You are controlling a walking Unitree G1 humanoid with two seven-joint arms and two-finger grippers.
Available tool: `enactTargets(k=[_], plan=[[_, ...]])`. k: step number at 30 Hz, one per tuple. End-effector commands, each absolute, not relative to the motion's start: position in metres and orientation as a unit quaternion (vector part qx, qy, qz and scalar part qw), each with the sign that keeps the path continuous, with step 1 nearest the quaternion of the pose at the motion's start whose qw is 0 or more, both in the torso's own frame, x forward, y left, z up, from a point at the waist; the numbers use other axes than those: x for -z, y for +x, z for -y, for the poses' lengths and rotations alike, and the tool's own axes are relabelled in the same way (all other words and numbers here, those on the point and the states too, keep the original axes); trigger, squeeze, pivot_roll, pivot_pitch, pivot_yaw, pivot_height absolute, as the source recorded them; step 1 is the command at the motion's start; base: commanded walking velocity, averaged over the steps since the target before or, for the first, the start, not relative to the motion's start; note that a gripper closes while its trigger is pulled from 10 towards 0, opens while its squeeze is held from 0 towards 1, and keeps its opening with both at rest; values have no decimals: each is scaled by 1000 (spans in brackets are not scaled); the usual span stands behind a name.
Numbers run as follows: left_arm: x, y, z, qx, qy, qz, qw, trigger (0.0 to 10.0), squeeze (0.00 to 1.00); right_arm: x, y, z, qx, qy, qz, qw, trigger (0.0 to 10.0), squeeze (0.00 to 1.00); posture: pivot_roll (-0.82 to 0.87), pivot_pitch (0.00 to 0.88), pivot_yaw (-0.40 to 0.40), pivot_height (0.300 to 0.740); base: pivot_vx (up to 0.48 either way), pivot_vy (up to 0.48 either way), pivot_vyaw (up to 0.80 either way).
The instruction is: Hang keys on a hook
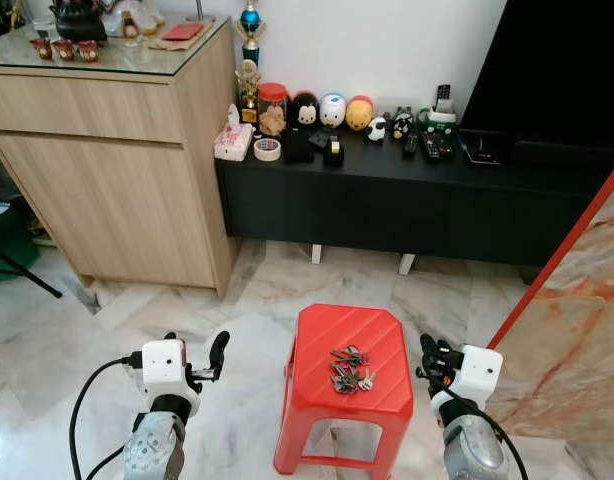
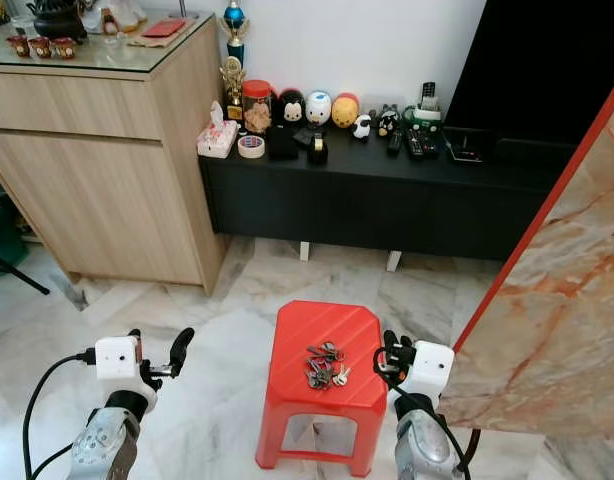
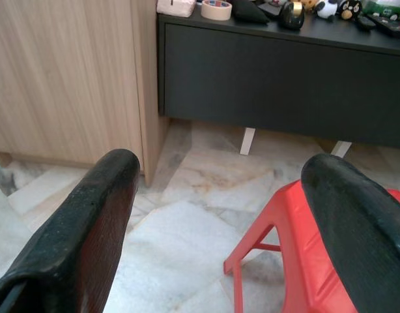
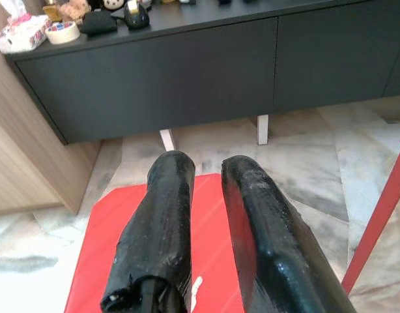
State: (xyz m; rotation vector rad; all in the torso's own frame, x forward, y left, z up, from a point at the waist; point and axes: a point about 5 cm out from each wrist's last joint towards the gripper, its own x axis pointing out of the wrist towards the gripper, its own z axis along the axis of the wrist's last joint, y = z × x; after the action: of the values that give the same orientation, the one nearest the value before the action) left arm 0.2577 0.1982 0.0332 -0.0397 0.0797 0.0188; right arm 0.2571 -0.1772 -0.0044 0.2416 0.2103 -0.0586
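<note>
Lowest in the frame, our two arms rise from the bottom edge on either side of a red stool [image 1: 349, 345]. Our left gripper [image 1: 215, 357] sits lower left, just beside the stool's left edge and above the marble floor [image 1: 237, 300]; its fingers [image 3: 89, 222] are spread wide apart and hold nothing. Our right gripper [image 1: 428, 357] sits lower right, just beside the stool's right edge; its fingers [image 4: 164, 222] are drawn nearly together with only a slim gap, and they grasp nothing.

At lower centre, the keys [image 1: 348, 369] lie as a loose bunch on the stool's ribbed seat, between the grippers and touched by neither. We judge that the stool serves to raise the bunch within our reach.

At the right edge, a marble-patterned panel [image 1: 577, 330] with a red border leans across the frame.

Farther up, a black low cabinet [image 1: 407, 205] carries round toy figures [image 1: 332, 110], a tape roll [image 1: 267, 149] and remote controls [image 1: 432, 147]. At upper left stands a wooden sideboard [image 1: 107, 180] with a glass top. We can make out no hook, so we judge the pickup is still to come.
</note>
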Motion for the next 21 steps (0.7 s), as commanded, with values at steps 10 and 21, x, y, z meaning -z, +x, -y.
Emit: enactTargets(k=[10,21], plan=[[-38,259,-192,5,-23,-42,999,10000,0,-1,265,182,42,130,-102,985,10000,0,-16,2,-61,740,0,289,0],[-43,263,-195,4,-26,-40,999,10000,0,0,265,174,35,141,-107,984,10000,0,-10,16,-55,740,0,293,0]])
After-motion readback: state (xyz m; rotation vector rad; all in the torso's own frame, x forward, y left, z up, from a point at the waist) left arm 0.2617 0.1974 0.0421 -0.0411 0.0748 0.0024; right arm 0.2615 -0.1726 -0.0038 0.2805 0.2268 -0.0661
